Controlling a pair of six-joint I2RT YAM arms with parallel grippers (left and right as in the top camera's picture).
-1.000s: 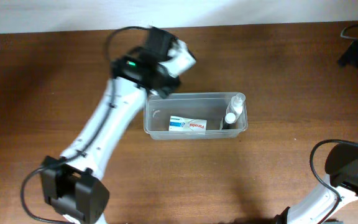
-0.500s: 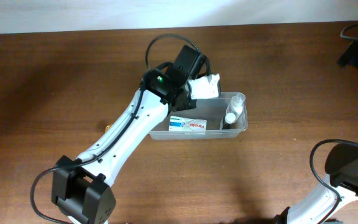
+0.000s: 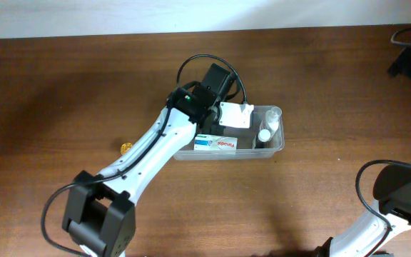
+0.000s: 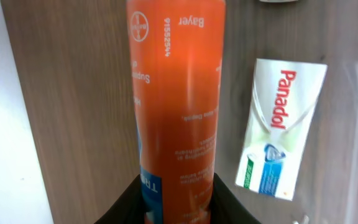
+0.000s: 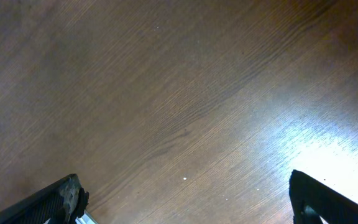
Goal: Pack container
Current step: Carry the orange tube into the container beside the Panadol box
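Observation:
The clear plastic container (image 3: 223, 154) stands mid-table. Inside it lie a white Panadol box (image 3: 215, 143) and, at the right end, a small white bottle (image 3: 264, 134) beside a clear bottle (image 3: 274, 114). My left gripper (image 3: 232, 115) hovers over the tub's middle. In the left wrist view the left gripper (image 4: 178, 202) is shut on an orange Bayer tube (image 4: 176, 93), with the Panadol box (image 4: 283, 127) below to its right. My right gripper (image 5: 185, 193) is open and empty above bare wood, far from the tub.
A small yellow-orange item (image 3: 125, 148) lies on the table left of the tub. Dark equipment (image 3: 409, 61) sits at the far right edge. The right arm's base (image 3: 402, 196) is at the lower right.
My left gripper has carried the tube from behind the tub's left corner rightward and forward, to over the tub's inside. The right arm has not moved.

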